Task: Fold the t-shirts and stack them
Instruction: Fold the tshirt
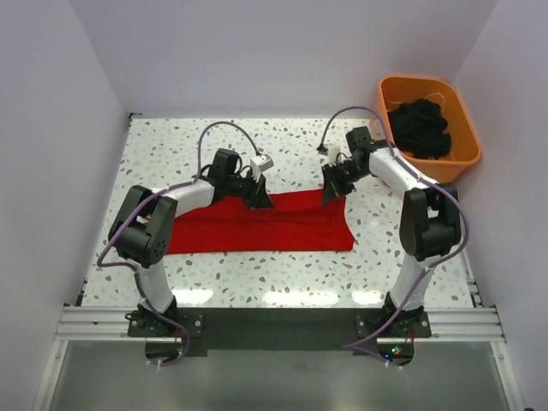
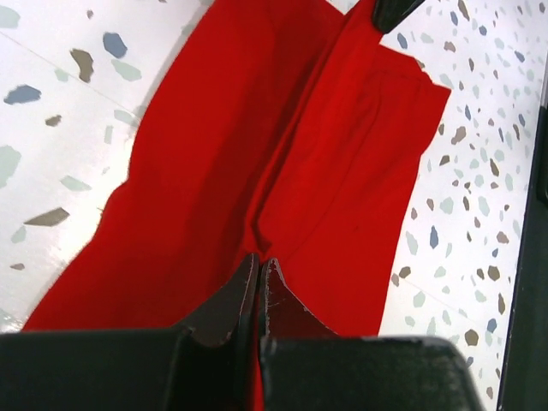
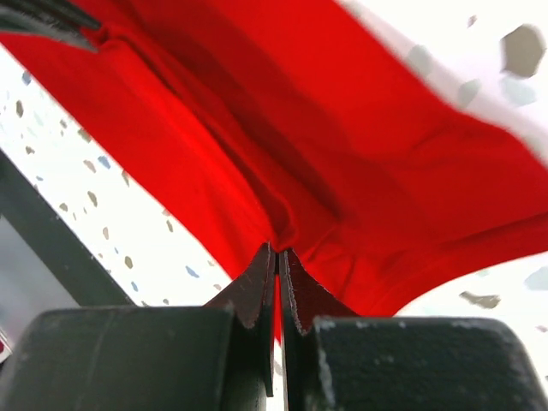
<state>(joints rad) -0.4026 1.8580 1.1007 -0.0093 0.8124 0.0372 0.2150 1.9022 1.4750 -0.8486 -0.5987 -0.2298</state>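
Along the far edge of the t-shirt (image 1: 257, 227), my left gripper (image 1: 262, 200) and right gripper (image 1: 331, 192) each pinch cloth, spaced apart so the fold comes over evenly.

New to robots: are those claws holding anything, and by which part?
Both pinch the red t-shirt at its far edge: left claw near the middle, right claw near the right corner.

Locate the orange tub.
In the top view the orange tub, with dark clothes inside, sits at the far right corner of the table, beyond the right gripper pinching the red t-shirt.
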